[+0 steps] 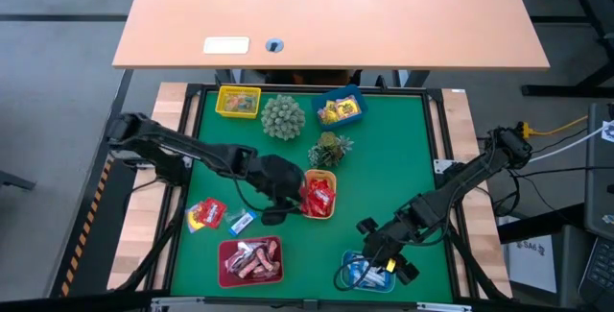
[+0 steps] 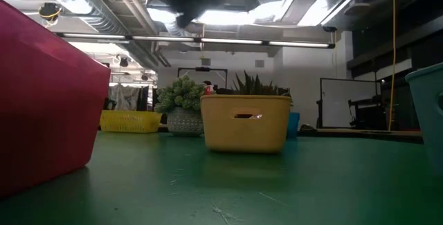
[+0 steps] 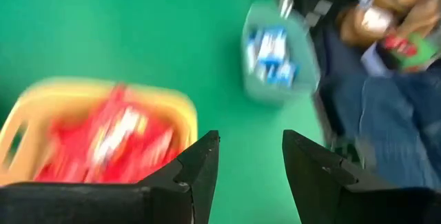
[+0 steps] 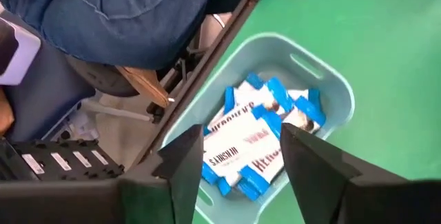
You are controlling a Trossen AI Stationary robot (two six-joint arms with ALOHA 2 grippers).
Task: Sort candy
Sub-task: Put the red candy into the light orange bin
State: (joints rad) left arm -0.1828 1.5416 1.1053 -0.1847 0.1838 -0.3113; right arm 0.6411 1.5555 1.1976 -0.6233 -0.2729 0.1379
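Green mat (image 1: 384,168) covers the bench inside a black frame, wood edges either side. Trays on it: yellow tray (image 1: 238,102) and blue tray (image 1: 339,108) with yellow candy at the far edge, orange-yellow tray (image 1: 320,195) of red candy mid-mat, dark red tray (image 1: 251,260) of brown-pink candy near the front, pale blue tray (image 4: 324,86) of blue-white candy front right. Two spiky green plant balls (image 1: 283,117) sit between the far trays and the centre. Loose on the mat, front left: a red candy (image 1: 205,214) and a blue-white candy (image 1: 242,221), just beside each other.

Left end effector (image 3: 251,158) hovers beside the red-candy tray, fingers apart, nothing between them. Right end effector (image 4: 238,158) is over the pale blue tray, fingers apart, gripping nothing; the blue-white candy lies in the tray below.

Beyond the mat, a bare tan desk (image 1: 336,14). Low view: ceiling ducts, strip lights, whiteboard. A person in jeans (image 4: 117,17) sits at the bench's front edge.
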